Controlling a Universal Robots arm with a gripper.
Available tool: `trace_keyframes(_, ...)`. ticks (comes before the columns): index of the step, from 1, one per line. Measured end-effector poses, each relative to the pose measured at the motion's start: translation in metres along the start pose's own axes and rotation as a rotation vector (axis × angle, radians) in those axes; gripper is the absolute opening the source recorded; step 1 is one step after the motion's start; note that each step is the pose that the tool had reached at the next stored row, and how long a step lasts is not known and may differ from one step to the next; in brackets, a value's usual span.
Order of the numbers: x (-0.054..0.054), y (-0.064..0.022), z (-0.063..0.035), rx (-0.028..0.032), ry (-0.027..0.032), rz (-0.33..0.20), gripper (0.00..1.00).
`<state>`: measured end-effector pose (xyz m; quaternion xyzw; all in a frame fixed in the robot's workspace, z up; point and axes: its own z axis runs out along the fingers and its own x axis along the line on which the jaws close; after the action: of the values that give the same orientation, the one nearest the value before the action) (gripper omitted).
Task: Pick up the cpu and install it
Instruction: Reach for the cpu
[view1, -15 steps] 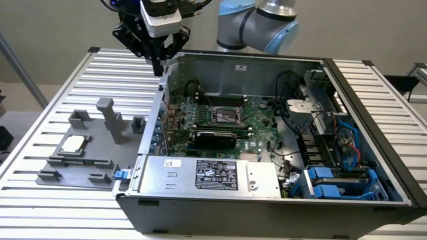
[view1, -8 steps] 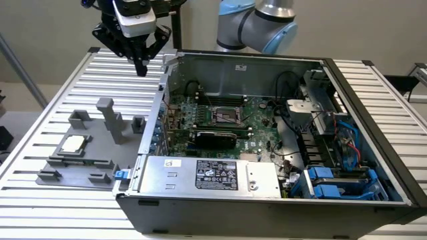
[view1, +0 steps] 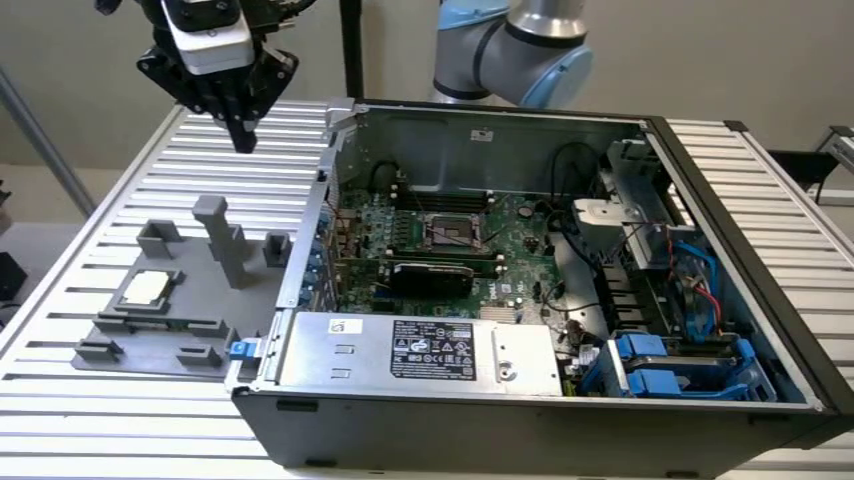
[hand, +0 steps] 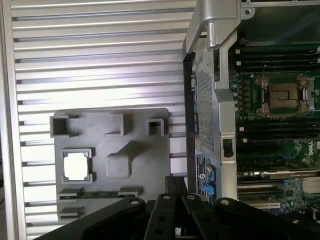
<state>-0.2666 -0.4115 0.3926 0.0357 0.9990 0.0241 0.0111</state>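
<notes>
The cpu, a small pale silver square, lies in a recess of the grey holder plate on the slatted table, at the exterior view's left. My gripper hangs high above the table behind the plate, well clear of the cpu, fingers shut together with nothing between them. Inside the open computer case, the motherboard's square socket shows a dark bare centre.
One upright grey post rises from the holder plate. A silver power supply box with a black label sits at the case front. Cables and blue drive bays fill the case on the exterior view's right. The arm's base stands behind the case.
</notes>
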Motion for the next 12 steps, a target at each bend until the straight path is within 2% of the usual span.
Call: trace_keyframes(12, 0.054, -0.0067, -0.0013, 0.0008, -0.0005, 0.0, 0.11)
